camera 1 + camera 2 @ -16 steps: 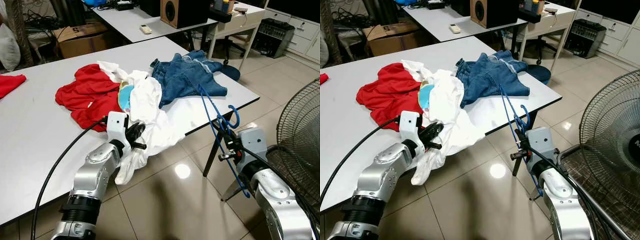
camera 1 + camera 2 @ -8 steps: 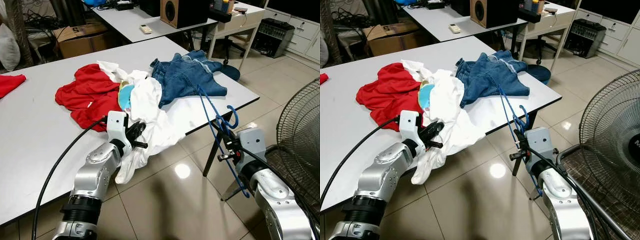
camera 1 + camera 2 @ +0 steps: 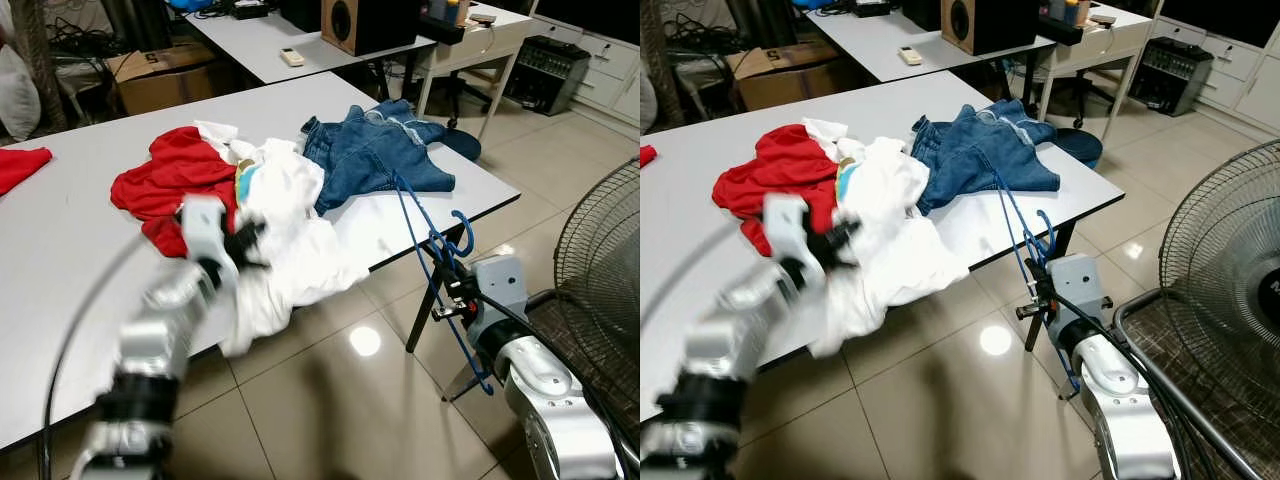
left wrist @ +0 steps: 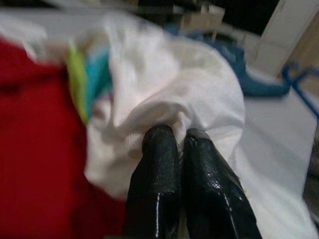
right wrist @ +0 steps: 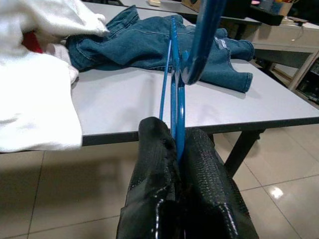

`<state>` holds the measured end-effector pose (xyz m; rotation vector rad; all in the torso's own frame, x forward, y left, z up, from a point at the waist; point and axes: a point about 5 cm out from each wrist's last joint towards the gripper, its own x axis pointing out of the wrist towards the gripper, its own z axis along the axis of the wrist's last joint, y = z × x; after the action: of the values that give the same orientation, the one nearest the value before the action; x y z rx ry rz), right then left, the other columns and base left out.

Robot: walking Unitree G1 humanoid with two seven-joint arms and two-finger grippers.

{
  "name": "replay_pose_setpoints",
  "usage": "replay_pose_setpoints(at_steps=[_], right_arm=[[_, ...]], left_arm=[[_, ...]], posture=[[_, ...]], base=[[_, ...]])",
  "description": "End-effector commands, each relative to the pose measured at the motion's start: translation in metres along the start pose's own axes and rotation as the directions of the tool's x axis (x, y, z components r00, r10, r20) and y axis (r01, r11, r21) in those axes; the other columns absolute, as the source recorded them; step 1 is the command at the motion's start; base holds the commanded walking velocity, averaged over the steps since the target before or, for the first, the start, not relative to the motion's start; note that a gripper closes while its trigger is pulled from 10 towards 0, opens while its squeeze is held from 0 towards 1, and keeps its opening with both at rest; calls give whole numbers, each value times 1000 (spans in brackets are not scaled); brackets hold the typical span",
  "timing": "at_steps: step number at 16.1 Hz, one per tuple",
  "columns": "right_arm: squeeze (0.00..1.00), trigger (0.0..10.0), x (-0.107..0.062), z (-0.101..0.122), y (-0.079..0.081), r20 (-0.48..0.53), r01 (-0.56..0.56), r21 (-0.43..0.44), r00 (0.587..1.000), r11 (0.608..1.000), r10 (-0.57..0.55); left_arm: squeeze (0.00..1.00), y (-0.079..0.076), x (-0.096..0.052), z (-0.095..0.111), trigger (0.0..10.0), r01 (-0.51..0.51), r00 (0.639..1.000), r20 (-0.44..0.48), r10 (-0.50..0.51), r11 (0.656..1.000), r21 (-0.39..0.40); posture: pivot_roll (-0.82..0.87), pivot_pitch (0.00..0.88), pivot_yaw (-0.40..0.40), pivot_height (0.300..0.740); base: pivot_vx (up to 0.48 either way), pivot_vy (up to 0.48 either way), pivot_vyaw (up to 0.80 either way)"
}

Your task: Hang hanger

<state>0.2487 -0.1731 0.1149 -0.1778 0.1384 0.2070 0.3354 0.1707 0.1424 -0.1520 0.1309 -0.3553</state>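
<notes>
A blue plastic hanger (image 3: 425, 245) leans off the white table's (image 3: 60, 260) right front edge, its hook (image 5: 202, 40) curling over at the top. My right gripper (image 3: 447, 300) is shut on the hanger near the base of its hook, seen close up in the right wrist view (image 5: 177, 132). A white garment (image 3: 300, 235) lies crumpled on the table and droops over the front edge. My left gripper (image 3: 245, 240), blurred by motion, is over the table at the garment's left side. In the left wrist view the gripper (image 4: 180, 133) is shut on a fold of the white cloth (image 4: 164, 84).
A red garment (image 3: 175, 175) lies left of the white one, blue jeans (image 3: 375, 150) behind it. A large floor fan (image 3: 605, 250) stands close on the right. Behind are another table with a speaker (image 3: 365, 25) and a cardboard box (image 3: 160, 75).
My left arm has swung up and left over the table, pulling the hanging part of the white garment up with it. The right arm and the hanger have hardly moved.
</notes>
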Motion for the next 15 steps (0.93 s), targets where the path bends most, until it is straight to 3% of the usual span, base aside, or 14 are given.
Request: replay_pose_setpoints(at_steps=[1, 3, 7, 8, 9, 10, 12, 13, 15], right_arm=[[0, 10000, 3, 8, 0, 33, 6, -9, 999, 1000, -6], [0, 10000, 3, 8, -1, 36, 18, -7, 999, 1000, -17], [0, 10000, 5, 9, -3, 45, 27, -3, 999, 1000, -27], [0, 10000, 6, 9, -3, 47, 27, -2, 999, 1000, -27], [0, 10000, 6, 10, -2, 49, 25, -3, 998, 1000, -25], [0, 10000, 7, 11, -2, 53, 25, -3, 998, 1000, -25], [0, 10000, 7, 11, -2, 56, 27, -3, 998, 1000, -27], [0, 10000, 5, 11, -2, 55, 30, -1, 998, 1000, -30], [0, 10000, 4, 10, -2, 54, 37, 1, 998, 999, -37]], left_arm=[[0, 3, 3, 24, 0, 14, 998, 67, -16, 1000, 23], [0, 10, 7, 46, 0, 22, 994, 104, -30, 996, 81], [0, 36, 14, 119, 0, -39, 976, 217, -20, 964, 265], [0, 37, 15, 127, 0, -45, 974, 227, -23, 956, 289], [0, 38, 16, 142, 0, -60, 968, 248, -25, 943, 327], [0, 32, 20, 165, 0, -57, 963, 263, -62, 903, 425], [0, 21, 26, 172, 0, -14, 966, 231, -117, 867, 498], [0, 6, 35, 156, 0, 70, 972, 149, -181, 831, 552], [0, -11, 42, 129, 0, 167, 968, 61, -244, 803, 572]], posture=[[-156, 0, 44, 740], [-157, 0, 50, 740], [-154, 0, 43, 740], [-154, 0, 43, 740], [-154, 0, 43, 740], [-156, 0, 45, 740], [-156, 0, 45, 740], [-164, 0, 57, 740], [-170, 0, 61, 740]], base=[[0, 0, 0], [0, 0, 0], [0, 0, 0], [0, 0, 0], [0, 0, 0], [0, 0, 0], [0, 0, 0], [0, 0, 0], [0, 0, 0]])
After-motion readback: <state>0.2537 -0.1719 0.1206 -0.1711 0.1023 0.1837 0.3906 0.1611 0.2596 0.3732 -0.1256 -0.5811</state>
